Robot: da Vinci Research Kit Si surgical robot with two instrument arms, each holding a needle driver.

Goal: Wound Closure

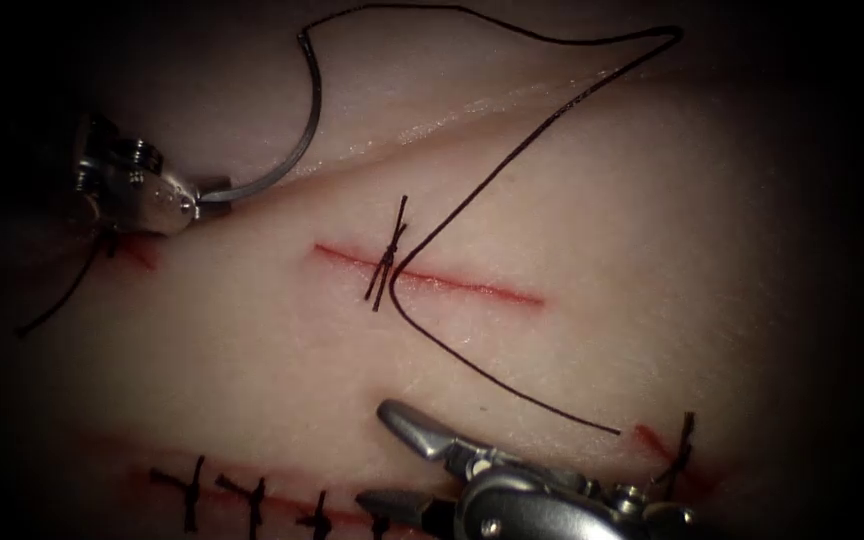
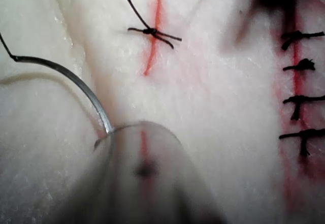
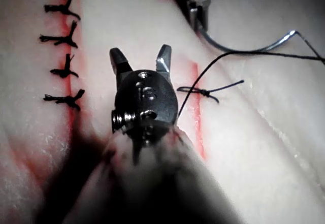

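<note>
In the endoscope view, the left tool [image 1: 207,203] sits at the far left with its jaws clenched on the curved needle [image 1: 302,130] at its pointed end; the needle arcs up free above the tissue [image 1: 652,250], well left of and above the cut [image 1: 432,275], not in the tissue. The thread [image 1: 512,160] runs from the needle's upper end across the top, doubles back down to the cut just right of the knotted stitch [image 1: 387,265], then curves away toward the lower right, where its free end lies. The right tool [image 1: 407,460] rests low in the frame with its jaws spread apart, holding nothing, above a row of finished stitches [image 1: 252,495] on a lower cut. In the left wrist view, the needle [image 2: 76,79] curves out from the left tool's tip [image 2: 109,132], lying over pale tissue beside the cut [image 2: 155,36] with its knot [image 2: 151,31]. In the right wrist view, the right tool [image 3: 142,61] shows both jaws parted and empty, near the knotted stitch [image 3: 203,92]; the left tool [image 3: 198,13] grips the needle [image 3: 244,49] beyond it.
</note>
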